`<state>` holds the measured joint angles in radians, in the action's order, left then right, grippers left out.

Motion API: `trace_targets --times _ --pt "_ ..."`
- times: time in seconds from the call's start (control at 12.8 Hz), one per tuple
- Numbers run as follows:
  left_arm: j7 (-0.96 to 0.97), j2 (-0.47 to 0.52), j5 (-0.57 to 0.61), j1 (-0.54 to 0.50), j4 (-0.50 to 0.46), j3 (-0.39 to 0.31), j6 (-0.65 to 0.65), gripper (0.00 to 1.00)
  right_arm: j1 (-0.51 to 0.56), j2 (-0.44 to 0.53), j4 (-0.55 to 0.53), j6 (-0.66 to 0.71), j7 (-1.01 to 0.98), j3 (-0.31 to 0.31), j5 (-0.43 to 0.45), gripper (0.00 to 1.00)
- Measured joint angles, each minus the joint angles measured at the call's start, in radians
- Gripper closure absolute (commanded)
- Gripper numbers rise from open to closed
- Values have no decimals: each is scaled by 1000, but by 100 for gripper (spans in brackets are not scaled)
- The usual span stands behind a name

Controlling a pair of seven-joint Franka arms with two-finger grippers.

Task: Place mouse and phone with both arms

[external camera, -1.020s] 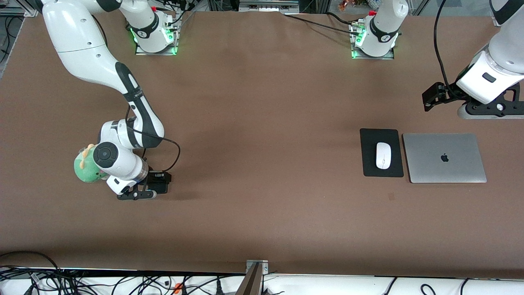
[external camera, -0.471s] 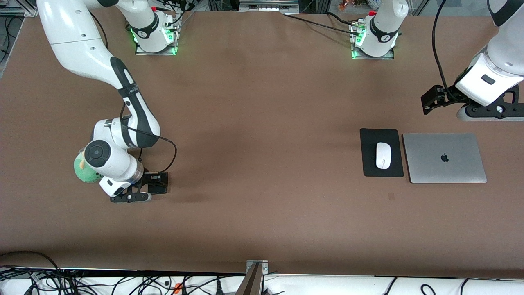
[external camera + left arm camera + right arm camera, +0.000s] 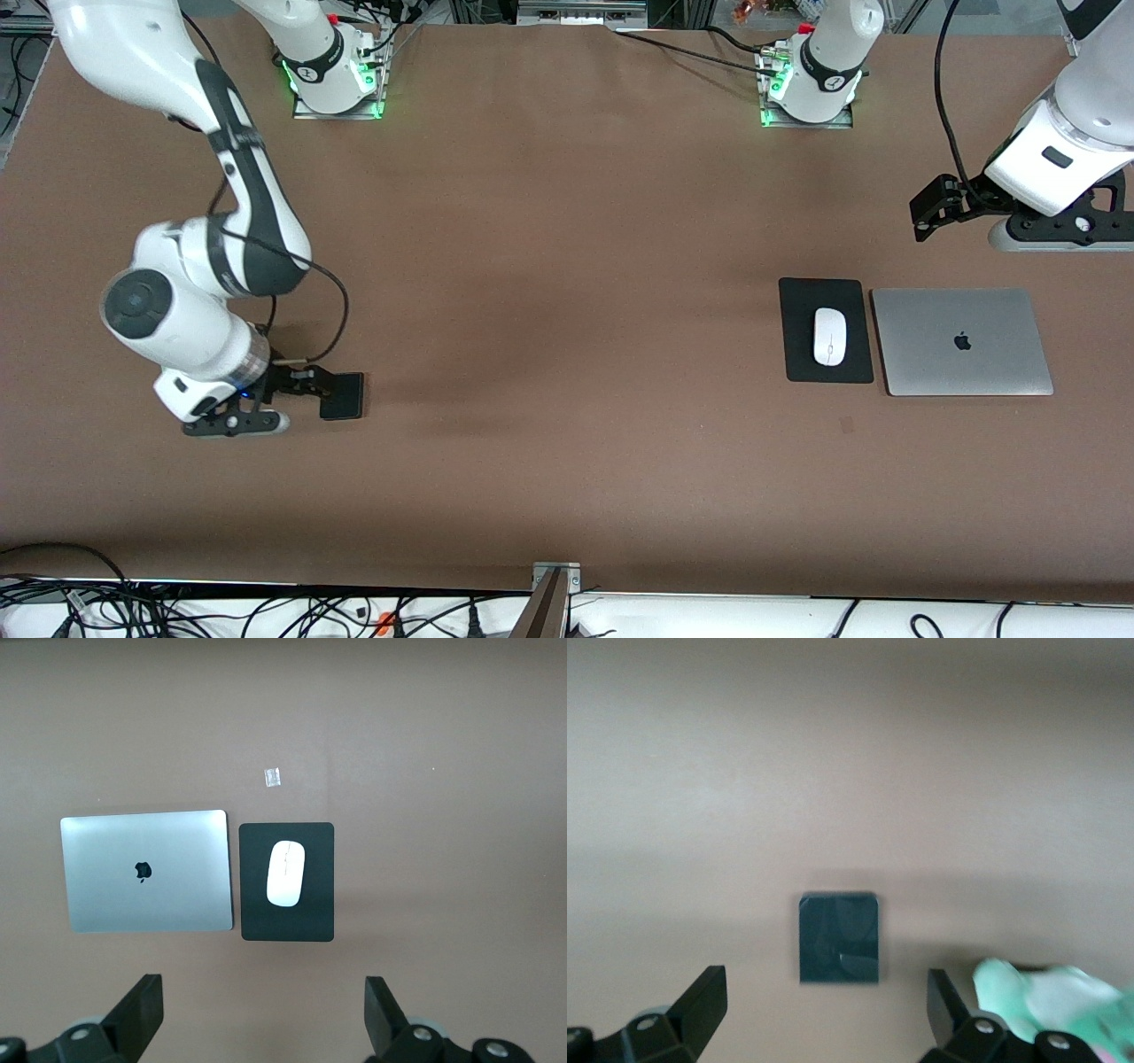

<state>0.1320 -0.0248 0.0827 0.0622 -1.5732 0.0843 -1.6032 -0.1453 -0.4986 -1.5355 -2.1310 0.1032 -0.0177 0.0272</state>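
Observation:
The white mouse (image 3: 829, 336) lies on a black mouse pad (image 3: 802, 301) beside a closed silver laptop (image 3: 961, 341). In the left wrist view the mouse (image 3: 286, 873) lies in the middle of the pad (image 3: 314, 912). My left gripper (image 3: 1054, 235) hangs open and empty in the air near the laptop (image 3: 142, 870); it also shows in the left wrist view (image 3: 266, 1019). The black phone (image 3: 344, 396) lies flat on the table. My right gripper (image 3: 235, 424) is open and empty above the table beside the phone (image 3: 839, 937), apart from it; it also shows in the right wrist view (image 3: 824, 1010).
A green plush toy (image 3: 1045, 997) lies on the table close to the phone; in the front view the right arm hides it. A small clear scrap (image 3: 848, 425) lies nearer the front camera than the mouse pad. Cables run along the table's front edge.
My right gripper has risen and drawn away from the phone toward the right arm's end of the table, leaving the phone uncovered. The right arm now hides the plush. The left gripper has barely shifted.

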Motion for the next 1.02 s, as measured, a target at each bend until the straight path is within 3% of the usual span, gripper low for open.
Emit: trace_targets --times 0.39,0.63,1.02 --pt "0 5 0 1 0 0 0 0 0 232 51 364 0 0 0 0" --pt "0 5 0 1 0 0 0 0 4 254 135 497 0 2 -1 0" --pt "1 10 0 1 1 0 0 0 11 241 142 537 -2 2 -28 0"
